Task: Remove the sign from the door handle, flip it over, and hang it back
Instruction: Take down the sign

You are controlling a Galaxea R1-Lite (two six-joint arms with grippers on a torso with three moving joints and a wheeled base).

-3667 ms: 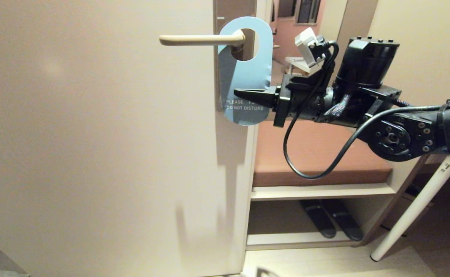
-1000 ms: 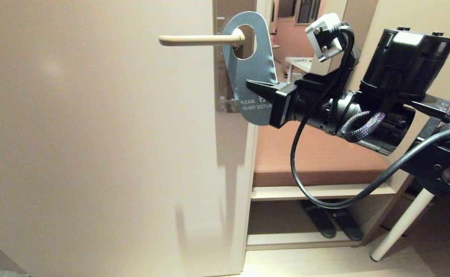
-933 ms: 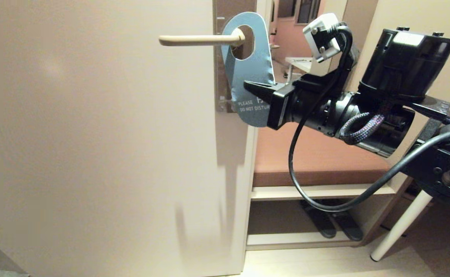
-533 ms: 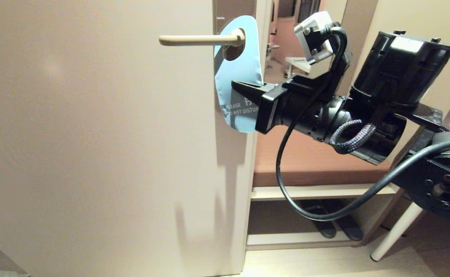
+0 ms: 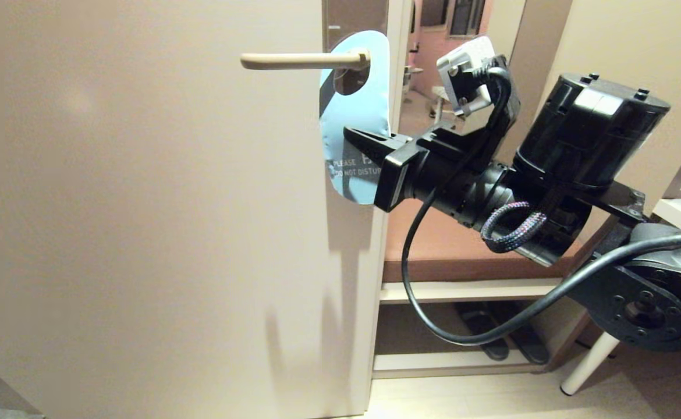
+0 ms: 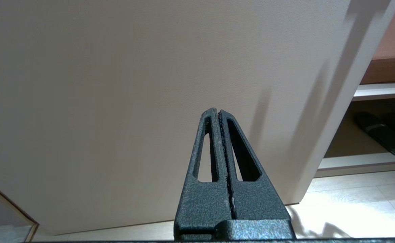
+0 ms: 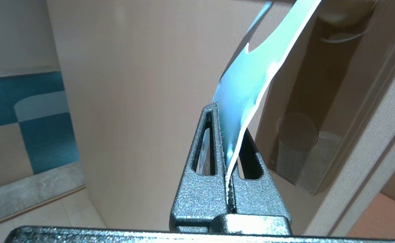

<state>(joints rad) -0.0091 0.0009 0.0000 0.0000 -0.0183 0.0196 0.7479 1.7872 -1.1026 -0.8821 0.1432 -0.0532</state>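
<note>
The sign (image 5: 355,113), blue face with "PLEASE DO NOT DISTURB" towards me, hangs by its oval hole on the cream door handle (image 5: 300,59), in front of the brown-grey plate (image 5: 355,13). My right gripper (image 5: 349,134) reaches in from the right, roughly level, and is shut on the sign's lower half just above the lettering. In the right wrist view the card (image 7: 248,77) bends as it leaves the shut right gripper (image 7: 229,123), its white edge showing. My left gripper (image 6: 216,110) is shut and empty, low before the door.
The beige door (image 5: 142,233) fills the left; its edge runs down the middle. To the right is a brown bench shelf (image 5: 463,233) with dark slippers (image 5: 503,343) beneath and a white table leg (image 5: 588,364). My right arm's cable (image 5: 416,291) loops below the wrist.
My right gripper has moved left towards the door with the sign in it. The sign's lower end has swung left and the card has twisted; its hole stays on the handle.
</note>
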